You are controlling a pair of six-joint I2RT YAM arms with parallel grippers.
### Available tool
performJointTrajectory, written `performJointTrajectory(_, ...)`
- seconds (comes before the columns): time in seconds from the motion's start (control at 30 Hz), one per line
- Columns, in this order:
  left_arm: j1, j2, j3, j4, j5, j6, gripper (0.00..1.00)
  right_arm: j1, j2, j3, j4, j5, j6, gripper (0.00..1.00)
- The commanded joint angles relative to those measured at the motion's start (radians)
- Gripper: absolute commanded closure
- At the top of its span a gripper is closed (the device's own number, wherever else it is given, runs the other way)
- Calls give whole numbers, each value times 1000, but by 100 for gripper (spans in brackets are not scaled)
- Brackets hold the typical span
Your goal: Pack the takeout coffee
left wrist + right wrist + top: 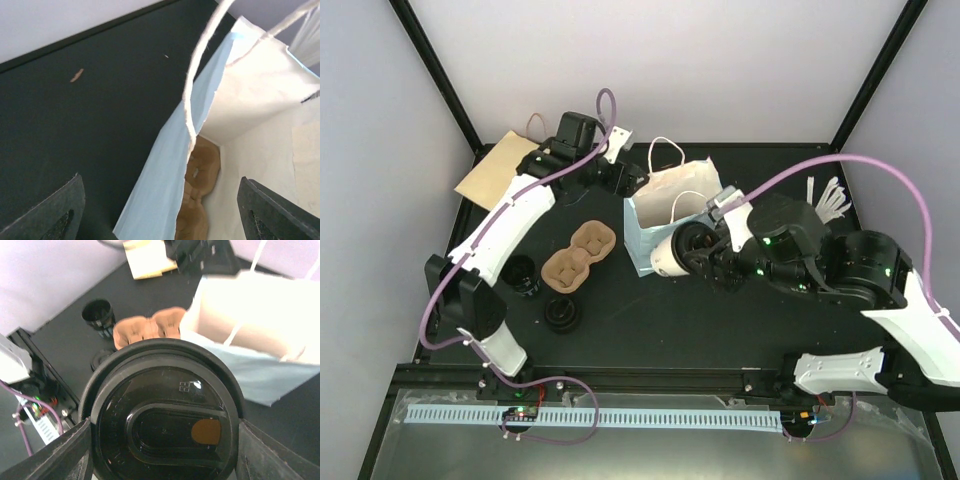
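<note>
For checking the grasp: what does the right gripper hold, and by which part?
The right gripper holds the small white paper cup with black plastic lid by its lidded end.

takeout coffee (663,258): white, lid (695,240) black; bag (665,200): white, pale blue; carrier (578,257): brown; table (650,310): black
</note>
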Motion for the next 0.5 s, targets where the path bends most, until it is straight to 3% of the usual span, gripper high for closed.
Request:
performJointTrajectory(0.0, 7, 40, 53, 37, 129, 88, 16, -6, 71, 151, -39, 43, -42, 35)
performJointTrajectory(0.27, 9, 73, 39, 79, 170, 90, 21, -29, 176, 371, -7, 202, -102, 35)
performJointTrajectory(0.47, 9, 82, 25, 75, 178, 105, 23, -62, 207, 385, 78, 373, -144, 36)
